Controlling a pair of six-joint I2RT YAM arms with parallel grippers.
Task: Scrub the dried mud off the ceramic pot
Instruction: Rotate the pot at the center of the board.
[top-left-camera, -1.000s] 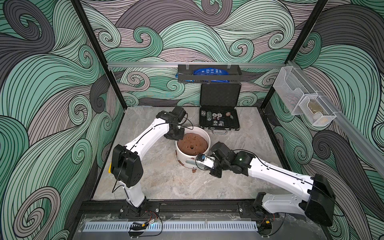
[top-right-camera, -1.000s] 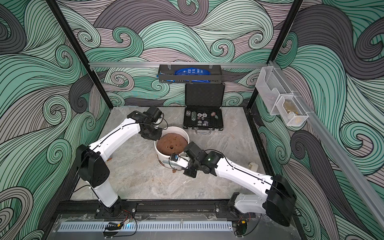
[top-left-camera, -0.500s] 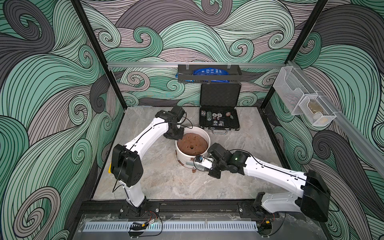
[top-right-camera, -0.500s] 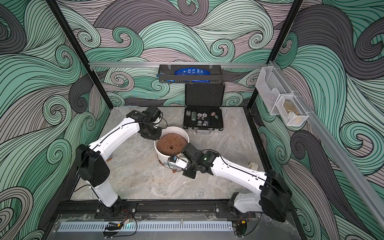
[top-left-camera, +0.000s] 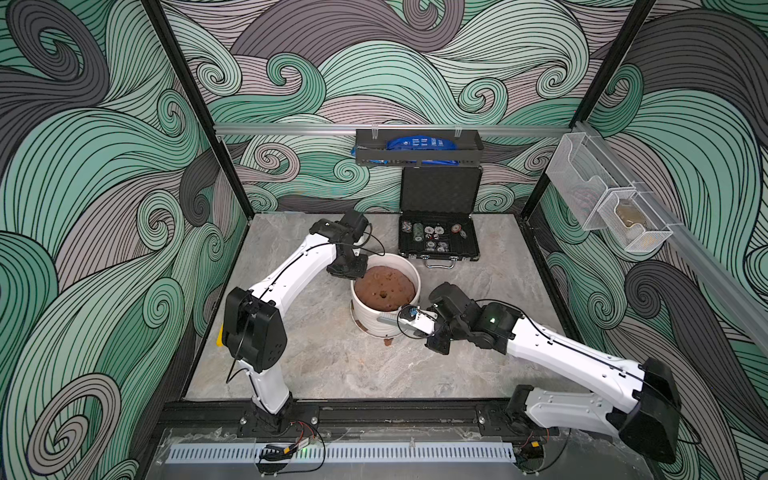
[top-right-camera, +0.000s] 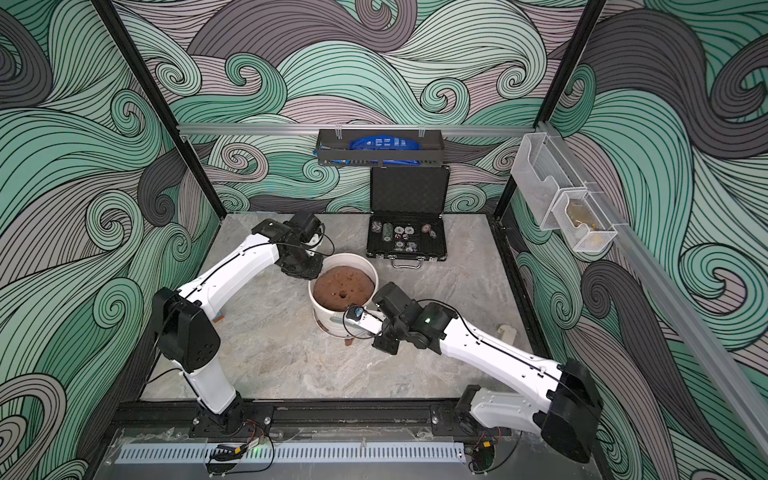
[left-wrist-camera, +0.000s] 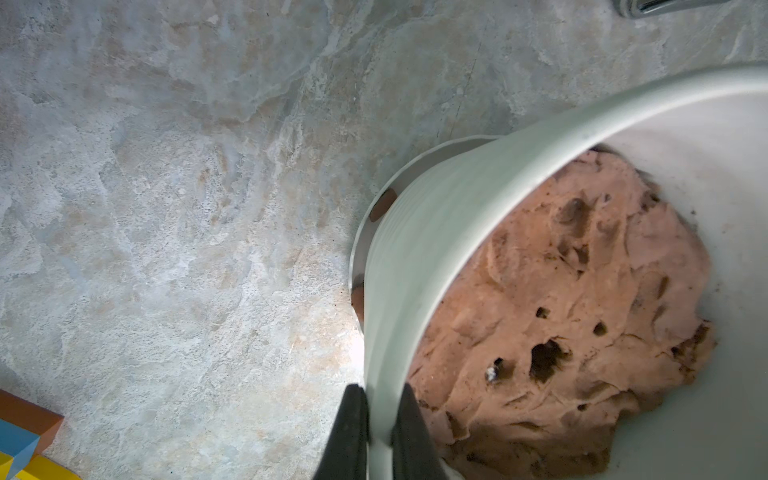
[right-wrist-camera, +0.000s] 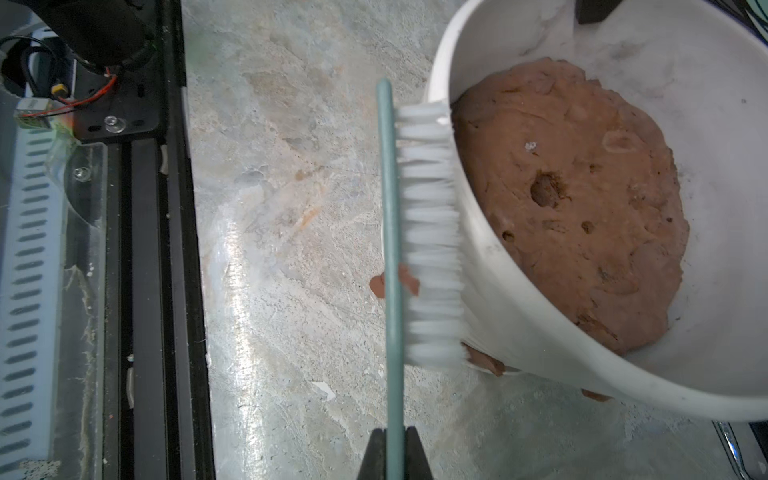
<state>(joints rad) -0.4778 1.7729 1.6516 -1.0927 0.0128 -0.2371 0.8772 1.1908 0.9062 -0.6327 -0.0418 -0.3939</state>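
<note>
Right wrist: brush partly hides dried mud beside ceramic pot.

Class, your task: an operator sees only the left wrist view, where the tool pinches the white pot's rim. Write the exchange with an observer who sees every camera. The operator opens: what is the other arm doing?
Observer: The right tool is shut on a green-handled brush, with its white bristles against the ceramic pot's outer wall.
Operator: Any mud there?
Observer: Yes, a patch of dried mud sits low on the pot, near the bristles' end.
Operator: Anything loose on the table?
Observer: A mud crumb lies on the table beside the pot's base.
</note>
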